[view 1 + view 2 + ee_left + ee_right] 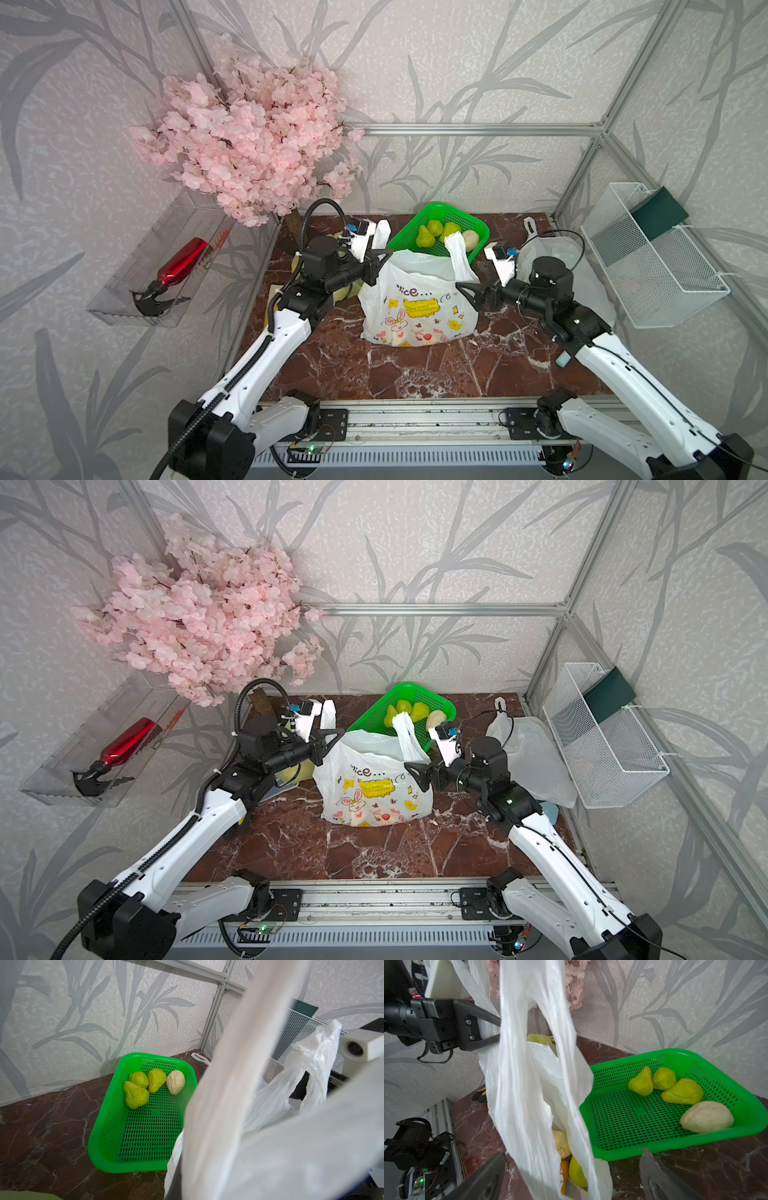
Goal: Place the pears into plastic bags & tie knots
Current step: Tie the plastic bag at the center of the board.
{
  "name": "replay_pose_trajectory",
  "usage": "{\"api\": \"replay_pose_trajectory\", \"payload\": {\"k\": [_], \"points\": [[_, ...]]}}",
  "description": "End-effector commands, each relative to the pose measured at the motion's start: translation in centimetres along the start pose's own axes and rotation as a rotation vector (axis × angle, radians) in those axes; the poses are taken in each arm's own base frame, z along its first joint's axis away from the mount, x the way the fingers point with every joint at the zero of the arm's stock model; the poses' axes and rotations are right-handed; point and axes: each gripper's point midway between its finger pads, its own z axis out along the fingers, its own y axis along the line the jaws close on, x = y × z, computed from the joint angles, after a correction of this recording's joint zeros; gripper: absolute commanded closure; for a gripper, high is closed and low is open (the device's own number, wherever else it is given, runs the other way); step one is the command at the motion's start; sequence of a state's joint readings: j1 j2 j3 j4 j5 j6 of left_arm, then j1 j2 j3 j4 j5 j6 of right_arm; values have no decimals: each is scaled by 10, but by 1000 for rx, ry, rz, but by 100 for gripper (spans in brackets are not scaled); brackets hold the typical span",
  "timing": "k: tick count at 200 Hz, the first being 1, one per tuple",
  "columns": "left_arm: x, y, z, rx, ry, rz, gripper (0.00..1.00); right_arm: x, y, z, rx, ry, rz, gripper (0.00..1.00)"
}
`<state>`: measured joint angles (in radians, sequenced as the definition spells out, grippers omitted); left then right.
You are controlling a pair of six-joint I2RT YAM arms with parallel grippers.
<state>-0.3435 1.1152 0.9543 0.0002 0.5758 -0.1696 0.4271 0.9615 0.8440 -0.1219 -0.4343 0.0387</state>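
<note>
A white plastic bag (415, 307) (374, 791) printed with a bunny stands mid-table. Inside it lie pears (560, 1142), cream, orange and green. My left gripper (380, 262) (332, 739) is shut on the bag's left handle, and blurred plastic (228, 1105) hides its jaws in the left wrist view. My right gripper (467, 297) (571, 1155) is open at the bag's right side. The free handle loop (529, 1064) hangs loose between its fingers. Three green pears (434, 235) (136, 1095) and a cream pear (706, 1118) lie in the green basket (440, 206).
A yellow-green bag (293, 771) lies under my left arm. A translucent white bag (548, 253) lies at the back right. On the right wall hangs a wire basket (656, 266), on the left wall a clear tray (137, 286) with a red bottle. Pink blossoms (249, 137) overhang the back left.
</note>
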Motion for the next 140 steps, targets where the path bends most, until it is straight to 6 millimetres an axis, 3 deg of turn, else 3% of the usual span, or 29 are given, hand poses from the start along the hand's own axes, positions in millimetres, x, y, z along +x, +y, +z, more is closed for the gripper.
{"api": "replay_pose_trajectory", "payload": {"k": [1, 32, 63, 94, 140], "points": [[-16, -7, -5, 22, -22, 9, 100, -14, -6, 13, 11, -44, -66, 5], [-13, -9, -5, 31, -5, 2, 100, -24, -8, 21, 6, -79, -78, 23], [-8, -2, -2, -5, 28, -15, 100, -34, 0, 25, -50, -109, -62, 63], [6, 2, 4, -12, 192, -88, 100, -30, 3, 28, -44, -84, -103, 100], [42, -32, 23, 276, 511, -206, 100, -7, 45, 29, -49, 56, -491, 100]]}}
